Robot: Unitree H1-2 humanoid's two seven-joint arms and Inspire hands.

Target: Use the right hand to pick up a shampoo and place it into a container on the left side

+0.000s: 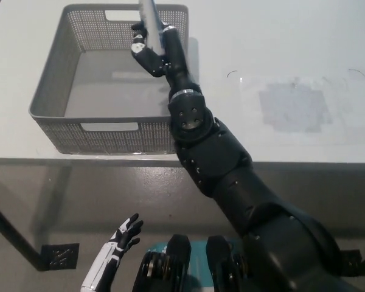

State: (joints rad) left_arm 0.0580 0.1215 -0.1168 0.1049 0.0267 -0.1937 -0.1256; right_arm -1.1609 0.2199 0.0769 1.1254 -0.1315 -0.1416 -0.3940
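1. The black right hand (pixel 149 50) sits at the upper middle of the frame, over the grey mesh container (pixel 48 103), its fingers closed around a pale shampoo bottle (pixel 149 21).
2. The bottle stands roughly upright above the container's upper right part, near its far wall.
3. The container rests at the upper left on the white desk (pixel 292 48).
4. The white left hand (pixel 123 238) hangs at the lower left, below the desk edge, fingers spread and empty.

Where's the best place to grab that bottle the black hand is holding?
Probably around its middle, from the side, as the right hand already does. The shampoo looks like a slim, pale, long bottle, standing roughly upright over the basket, so fingers can wrap its narrow body. The left hand rests low, below the table.
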